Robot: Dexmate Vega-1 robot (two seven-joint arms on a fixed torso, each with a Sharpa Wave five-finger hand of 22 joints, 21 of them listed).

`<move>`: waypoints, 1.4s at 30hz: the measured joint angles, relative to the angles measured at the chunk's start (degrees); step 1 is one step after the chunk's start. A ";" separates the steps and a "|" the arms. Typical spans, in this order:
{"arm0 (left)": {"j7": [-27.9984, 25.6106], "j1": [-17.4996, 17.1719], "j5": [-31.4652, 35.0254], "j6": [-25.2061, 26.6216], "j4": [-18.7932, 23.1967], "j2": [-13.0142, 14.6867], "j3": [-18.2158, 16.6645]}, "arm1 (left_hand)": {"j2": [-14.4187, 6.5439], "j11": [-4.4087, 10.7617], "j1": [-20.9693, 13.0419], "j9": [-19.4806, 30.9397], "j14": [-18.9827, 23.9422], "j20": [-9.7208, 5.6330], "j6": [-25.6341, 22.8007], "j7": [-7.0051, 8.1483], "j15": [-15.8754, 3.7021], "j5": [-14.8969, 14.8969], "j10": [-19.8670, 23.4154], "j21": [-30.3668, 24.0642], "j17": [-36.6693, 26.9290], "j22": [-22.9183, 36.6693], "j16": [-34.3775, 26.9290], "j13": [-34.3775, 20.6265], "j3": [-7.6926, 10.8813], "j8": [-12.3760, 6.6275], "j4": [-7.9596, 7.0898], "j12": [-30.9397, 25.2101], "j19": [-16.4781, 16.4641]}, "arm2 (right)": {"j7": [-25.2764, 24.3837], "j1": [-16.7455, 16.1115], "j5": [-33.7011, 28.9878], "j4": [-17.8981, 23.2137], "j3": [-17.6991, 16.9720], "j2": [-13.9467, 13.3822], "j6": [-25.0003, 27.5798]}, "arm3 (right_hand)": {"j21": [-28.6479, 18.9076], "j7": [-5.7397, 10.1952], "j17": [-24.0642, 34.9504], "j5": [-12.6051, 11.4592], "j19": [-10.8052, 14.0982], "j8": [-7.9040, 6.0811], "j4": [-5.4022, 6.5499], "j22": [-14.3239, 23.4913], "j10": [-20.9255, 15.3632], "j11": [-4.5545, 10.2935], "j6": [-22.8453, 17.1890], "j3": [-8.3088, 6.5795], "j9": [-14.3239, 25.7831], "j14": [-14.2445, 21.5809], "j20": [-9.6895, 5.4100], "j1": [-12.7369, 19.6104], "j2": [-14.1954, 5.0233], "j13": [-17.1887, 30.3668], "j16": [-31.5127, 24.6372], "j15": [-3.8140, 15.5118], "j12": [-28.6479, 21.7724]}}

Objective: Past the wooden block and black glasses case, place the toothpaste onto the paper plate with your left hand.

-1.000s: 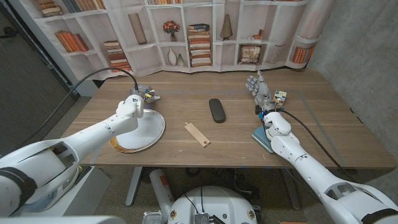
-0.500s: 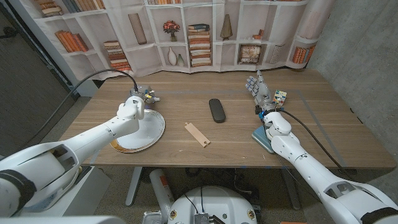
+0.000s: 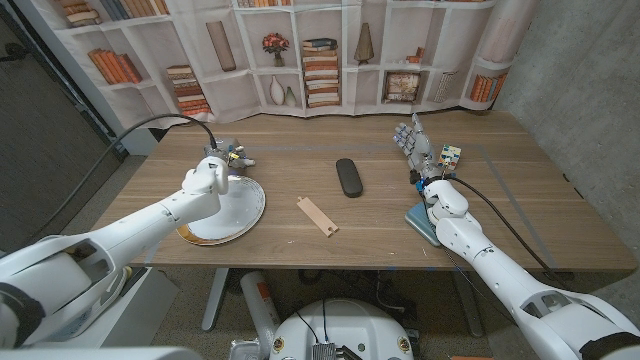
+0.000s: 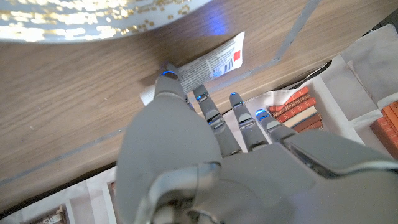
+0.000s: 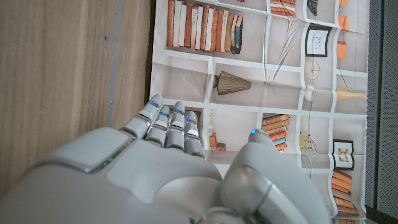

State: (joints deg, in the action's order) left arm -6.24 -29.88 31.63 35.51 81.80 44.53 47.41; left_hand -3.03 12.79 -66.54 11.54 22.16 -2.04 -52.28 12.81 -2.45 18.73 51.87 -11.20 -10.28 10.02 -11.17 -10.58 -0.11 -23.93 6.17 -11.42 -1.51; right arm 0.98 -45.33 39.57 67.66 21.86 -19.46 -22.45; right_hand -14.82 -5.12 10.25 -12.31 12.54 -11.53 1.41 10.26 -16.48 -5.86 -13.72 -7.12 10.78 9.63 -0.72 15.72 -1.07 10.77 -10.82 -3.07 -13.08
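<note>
Left hand fingers spread over toothpaste – touching, grip unclear, beside paper plate, right hand wide

The left arm reaches in from the near left corner across the table, its left hand held at the far end of the reach with the fingers stretched forward and slightly apart, touching the toothpaste, though whether they grip it is unclear. The right arm comes in from the near right corner, bent up at the wrist. Its right hand stands upright on its edge, the fingers straight, close together and pointing away, the thumb apart.
</note>
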 measured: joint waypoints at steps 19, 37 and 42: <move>-6.13 -3.85 -6.45 -5.19 3.67 2.01 -6.92 | -0.25 0.00 0.26 -0.21 -0.21 0.00 0.00 0.00 -0.20 -0.31 0.00 0.00 0.01 -0.01 0.00 0.00 -0.23 0.04 -0.23 0.23 0.00 | -1.14 -1.19 -0.16 1.88 -0.23 -0.57 0.11 | 0.35 0.00 0.00 0.00 0.00 0.00 0.00 0.00 0.00 0.00 0.00 0.00 0.00 0.00 0.00 0.00 0.00 0.00 0.00 0.00 0.00; -10.04 -10.47 -14.71 -10.33 9.23 5.82 -14.75 | -0.33 0.00 0.16 -0.20 -0.21 0.00 0.00 0.00 -0.20 -0.52 -0.01 0.00 0.01 -0.01 -0.01 0.00 -0.63 0.05 -0.64 0.23 0.01 | -2.30 -1.88 -0.90 3.21 0.05 -0.76 0.41 | 0.65 0.00 0.00 0.00 0.00 0.00 -0.24 0.00 0.01 0.01 0.00 0.24 0.00 -0.01 0.00 -0.18 -0.18 0.00 0.00 0.00 0.00; -10.96 -12.42 -16.85 -11.48 10.85 6.90 -16.77 | -0.47 0.00 0.01 -0.20 -0.21 0.00 -0.23 -0.23 -0.20 -0.74 -0.01 0.00 0.02 -0.02 -0.01 0.00 -0.63 0.06 -0.64 0.23 0.01 | -2.31 -1.88 -0.94 3.21 0.17 -0.63 0.41 | 0.65 0.00 0.00 0.00 0.00 0.00 -0.24 0.00 0.00 0.00 0.00 0.24 0.00 -0.01 0.00 -0.24 -0.24 0.00 0.00 0.00 0.00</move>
State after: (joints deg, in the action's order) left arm -17.20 -42.29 14.78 24.03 92.65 51.43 30.64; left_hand -3.50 12.79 -66.53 11.34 21.95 -2.04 -52.51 12.58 -2.65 18.00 51.86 -11.20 -10.27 10.00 -11.17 -10.58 -0.74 -23.87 5.53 -11.19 -1.51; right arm -1.33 -47.21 38.63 70.88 22.03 -20.10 -22.04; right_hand -14.17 -5.12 10.25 -12.31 12.54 -11.53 1.17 10.26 -16.48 -5.85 -13.72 -6.88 10.78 9.63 -0.72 15.48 -1.31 10.77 -10.82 -3.07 -13.08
